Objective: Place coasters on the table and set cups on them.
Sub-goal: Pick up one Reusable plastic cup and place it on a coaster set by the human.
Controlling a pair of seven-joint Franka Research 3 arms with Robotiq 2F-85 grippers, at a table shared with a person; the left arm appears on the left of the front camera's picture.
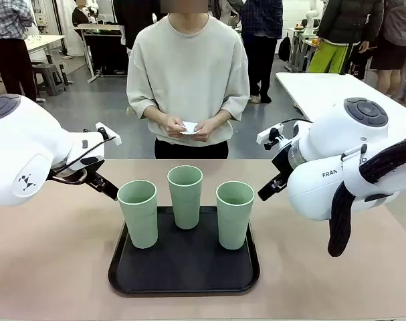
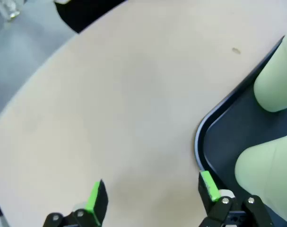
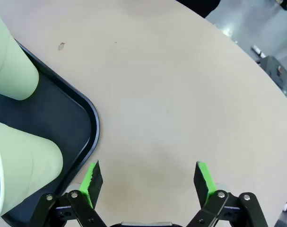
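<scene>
The beige table (image 1: 49,267) spans a busy workshop. A white table (image 1: 323,87) stands behind it at 2 o'clock, and people stand farther off.

The left gripper (image 2: 152,189) has its green pads (image 2: 92,198) spread wide and holds nothing. It hangs over bare tabletop, and in its wrist view the rim of the black tray (image 2: 200,137) curves in at 4 o'clock. The right gripper (image 3: 147,176) is spread and empty in the same way, with the tray at 8 o'clock in its own view.

The three cups (image 1: 185,197) stand upright on the tray at mid-table, at 9, 12 and 3 o'clock of it, and none is gripped. At the far edge, the person's hands (image 1: 204,127) pinch a small white piece that I take to be the coasters (image 1: 188,127). None lies on the table yet.

The task looks barely begun, since the coasters have to go down first. To do that step well, lay them on open tabletop well apart from the tray rim and from each other. Each arm could then close on a cup partway up its side and lift it straight up. The cup needs to come down centred on its disc, because thin paper is likely to slide or crease if it is nudged.
</scene>
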